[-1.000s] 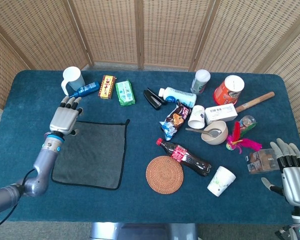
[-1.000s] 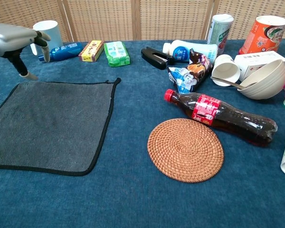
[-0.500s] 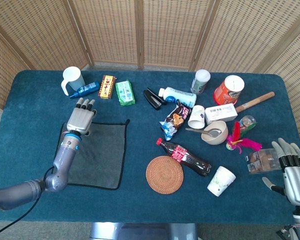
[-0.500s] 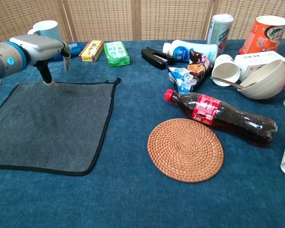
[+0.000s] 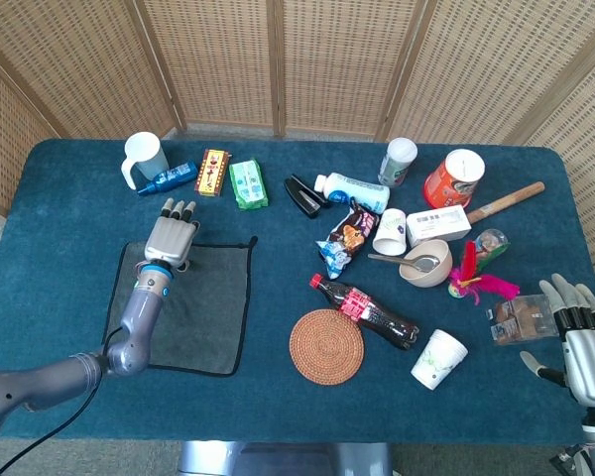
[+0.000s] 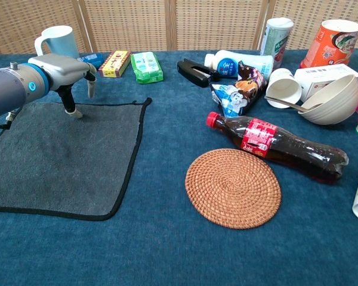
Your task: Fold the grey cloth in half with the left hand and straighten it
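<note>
On the blue table point(image 5: 278, 397) we see our left hand point(image 5: 172, 238) spread over the flat grey cloth point(image 6: 59, 158); a spoon point(image 5: 392, 261) lies in the bowl point(image 5: 431, 268).

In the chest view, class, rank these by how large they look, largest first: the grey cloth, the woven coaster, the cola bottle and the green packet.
1. grey cloth
2. woven coaster
3. cola bottle, longer than the coaster but narrower
4. green packet, which lies farther back, so it may only look smallest
</note>
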Controlling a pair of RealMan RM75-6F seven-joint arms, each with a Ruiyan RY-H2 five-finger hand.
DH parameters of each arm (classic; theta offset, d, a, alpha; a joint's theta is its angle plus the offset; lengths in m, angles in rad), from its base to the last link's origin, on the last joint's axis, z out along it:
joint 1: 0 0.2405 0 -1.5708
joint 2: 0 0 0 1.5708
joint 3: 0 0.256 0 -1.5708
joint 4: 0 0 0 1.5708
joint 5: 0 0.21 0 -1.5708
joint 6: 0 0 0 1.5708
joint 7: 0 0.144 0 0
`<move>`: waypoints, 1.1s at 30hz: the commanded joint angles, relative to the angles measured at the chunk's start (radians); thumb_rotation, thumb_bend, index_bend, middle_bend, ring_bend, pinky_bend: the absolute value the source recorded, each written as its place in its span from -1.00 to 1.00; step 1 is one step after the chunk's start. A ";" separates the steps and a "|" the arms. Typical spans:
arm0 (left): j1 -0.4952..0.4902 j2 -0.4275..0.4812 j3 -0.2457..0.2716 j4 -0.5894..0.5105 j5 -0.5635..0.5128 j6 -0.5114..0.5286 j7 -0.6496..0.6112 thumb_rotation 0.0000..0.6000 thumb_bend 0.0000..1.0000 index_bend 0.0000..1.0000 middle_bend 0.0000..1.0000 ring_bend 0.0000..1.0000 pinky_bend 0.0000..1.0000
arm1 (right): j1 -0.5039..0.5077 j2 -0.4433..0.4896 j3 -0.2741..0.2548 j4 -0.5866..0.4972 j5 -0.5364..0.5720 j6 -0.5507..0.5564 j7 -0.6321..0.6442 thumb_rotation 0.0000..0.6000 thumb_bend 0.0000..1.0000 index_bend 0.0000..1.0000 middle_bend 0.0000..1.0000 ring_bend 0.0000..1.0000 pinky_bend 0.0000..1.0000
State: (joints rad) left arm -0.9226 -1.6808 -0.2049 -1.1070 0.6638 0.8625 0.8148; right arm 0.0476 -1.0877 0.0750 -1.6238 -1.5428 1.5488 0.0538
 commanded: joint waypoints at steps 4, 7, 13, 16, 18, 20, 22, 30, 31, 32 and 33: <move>-0.020 -0.007 0.009 0.021 -0.033 -0.014 0.032 1.00 -0.46 -0.16 -1.00 -1.00 -1.00 | 0.002 0.001 0.002 0.005 0.009 -0.008 0.010 1.00 -0.79 -1.00 -1.00 -1.00 -0.76; -0.030 -0.010 0.013 0.027 -0.060 -0.022 0.053 1.00 -0.45 -0.11 -1.00 -1.00 -1.00 | 0.003 0.000 0.001 0.005 0.008 -0.010 0.009 1.00 -0.79 -1.00 -1.00 -1.00 -0.76; -0.043 -0.012 0.020 0.031 -0.104 -0.023 0.087 1.00 -0.45 -0.08 -1.00 -1.00 -1.00 | 0.005 0.001 0.000 0.005 0.009 -0.014 0.015 1.00 -0.79 -1.00 -1.00 -1.00 -0.76; -0.047 -0.013 0.023 0.032 -0.116 -0.020 0.096 1.00 -0.45 -0.06 -1.00 -1.00 -1.00 | 0.005 0.001 -0.001 0.006 0.008 -0.015 0.016 1.00 -0.79 -1.00 -1.00 -1.00 -0.76; -0.048 -0.013 0.025 0.032 -0.119 -0.018 0.097 1.00 -0.43 -0.03 -1.00 -1.00 -1.00 | 0.005 0.001 -0.002 0.005 0.006 -0.015 0.018 1.00 -0.79 -1.00 -1.00 -1.00 -0.76; -0.049 -0.013 0.027 0.031 -0.118 -0.016 0.094 1.00 -0.39 0.00 -1.00 -1.00 -1.00 | 0.005 0.001 -0.002 0.006 0.005 -0.015 0.020 1.00 -0.80 -1.00 -1.00 -1.00 -0.76; -0.048 -0.012 0.031 0.029 -0.111 -0.014 0.091 1.00 -0.35 0.03 -1.00 -1.00 -1.00 | 0.005 0.001 -0.002 0.006 0.005 -0.015 0.020 1.00 -0.80 -1.00 -1.00 -1.00 -0.76; -0.050 -0.015 0.040 0.027 -0.103 -0.005 0.088 1.00 -0.31 0.09 -1.00 -1.00 -1.00 | 0.005 0.002 -0.003 0.005 0.004 -0.014 0.021 1.00 -0.80 -1.00 -1.00 -1.00 -0.76; -0.050 -0.016 0.041 0.027 -0.101 -0.004 0.088 1.00 -0.30 0.10 -1.00 -1.00 -1.00 | 0.005 0.002 -0.003 0.005 0.004 -0.014 0.022 1.00 -0.80 -1.00 -1.00 -1.00 -0.76; -0.050 -0.016 0.042 0.027 -0.098 -0.001 0.086 1.00 -0.30 0.12 -1.00 -1.00 -1.00 | 0.005 0.002 -0.003 0.005 0.005 -0.014 0.023 1.00 -0.80 -1.00 -1.00 -1.00 -0.76; -0.050 -0.017 0.042 0.027 -0.095 0.001 0.085 1.00 -0.29 0.13 -1.00 -1.00 -1.00 | 0.005 0.003 -0.003 0.005 0.005 -0.014 0.023 1.00 -0.80 -1.00 -1.00 -1.00 -0.76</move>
State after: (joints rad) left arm -0.9727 -1.6970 -0.1634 -1.0801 0.5677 0.8620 0.9003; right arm 0.0524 -1.0853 0.0722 -1.6185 -1.5379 1.5353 0.0772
